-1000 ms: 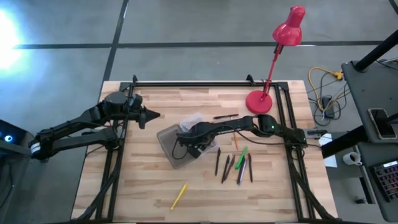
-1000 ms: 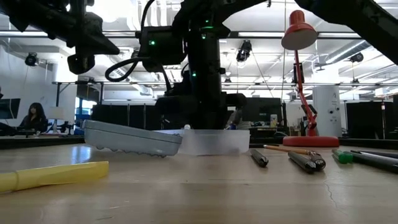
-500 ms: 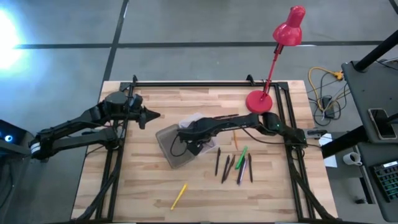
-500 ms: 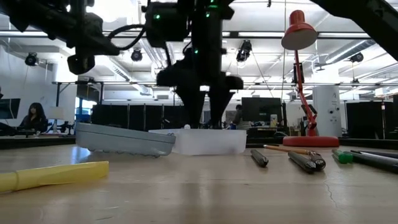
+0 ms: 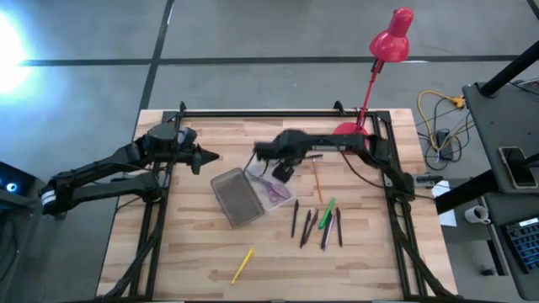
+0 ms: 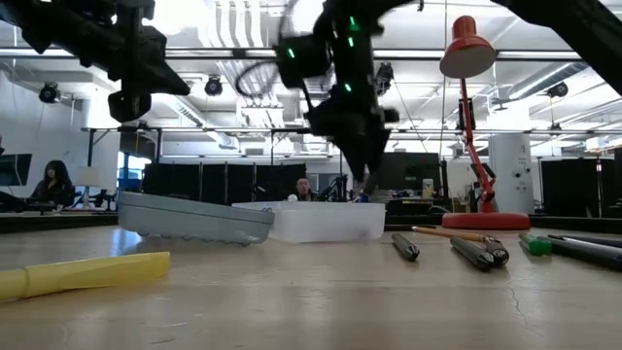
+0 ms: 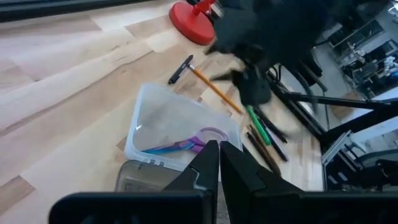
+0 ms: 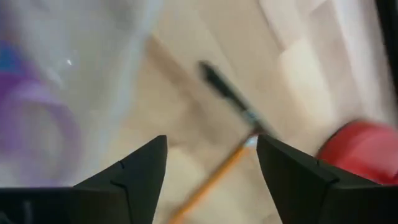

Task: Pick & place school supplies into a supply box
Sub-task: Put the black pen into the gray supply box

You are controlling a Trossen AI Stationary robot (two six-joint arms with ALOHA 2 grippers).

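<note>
The right gripper [image 5: 285, 174] is hanging above the middle of the table [image 5: 202, 252], just beyond the far edge of the clear supply box [image 5: 268, 187], and its fingers [image 8: 134, 171] are spread wide with nothing between them. Inside the box's clear half the purple-handled scissors [image 7: 186, 144] are lying flat; the ribbed grey lid [image 5: 237, 200] is folded open toward the near left corner.

To my eye the step in hand is going for the next supply. The orange pencil [image 5: 317, 178] and the black pen [image 5: 306, 157] beside it are the closest, lying toward the lamp's red base [image 5: 350, 137] at the far right. A pencil this thin wants the gripper turned so its fingers are straddling the shaft crosswise, coming straight down near the middle so it is not tipping when lifted. The black pen's end is close to the pencil's, so I would be aiming away from that crowded end.

More pens [image 5: 320, 227] are clustered just right of the table's middle, and a yellow one [image 5: 242, 264] is lying alone near the front edge.

The left gripper [image 5: 206, 156] is waiting over the left side, its fingers pressed together.
</note>
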